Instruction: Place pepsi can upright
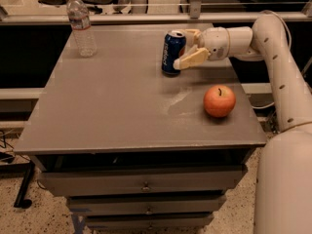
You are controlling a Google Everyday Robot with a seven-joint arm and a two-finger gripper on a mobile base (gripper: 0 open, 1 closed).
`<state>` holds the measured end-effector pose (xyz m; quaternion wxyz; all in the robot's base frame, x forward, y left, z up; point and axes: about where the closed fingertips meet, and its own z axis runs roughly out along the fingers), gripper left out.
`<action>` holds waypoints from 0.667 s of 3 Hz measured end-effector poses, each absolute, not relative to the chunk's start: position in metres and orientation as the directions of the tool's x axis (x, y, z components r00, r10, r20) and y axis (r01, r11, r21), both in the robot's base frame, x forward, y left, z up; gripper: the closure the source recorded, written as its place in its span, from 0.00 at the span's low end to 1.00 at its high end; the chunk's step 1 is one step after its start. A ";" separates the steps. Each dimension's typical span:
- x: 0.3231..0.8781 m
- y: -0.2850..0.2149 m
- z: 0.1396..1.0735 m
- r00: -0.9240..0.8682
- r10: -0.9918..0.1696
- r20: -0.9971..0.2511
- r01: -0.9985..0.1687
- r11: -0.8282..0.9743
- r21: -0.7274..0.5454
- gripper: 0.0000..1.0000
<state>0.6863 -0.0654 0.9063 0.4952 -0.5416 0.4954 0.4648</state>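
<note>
While the blue aluminium pepsi can [173, 52] stands on the grey bench [112, 106] | long axis vertical | gripper [183, 48] is open beside it

High front camera looks down on the table [112, 106], tool [184, 49] at back right.

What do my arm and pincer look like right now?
The arm is smooth, off-white rounded tube segments with small dark dots and a thin white cable visible. The pincer, at the pepsi can, is pale tan on a bulbous white wrist.
</note>
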 end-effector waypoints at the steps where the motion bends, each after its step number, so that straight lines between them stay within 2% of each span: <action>1: 0.685 -0.069 0.905 0.076 -0.087 -0.993 -0.997 -0.016 -0.075 0.00; 2: 0.685 -0.081 0.908 0.083 -0.115 -0.990 -0.997 -0.004 -0.083 0.00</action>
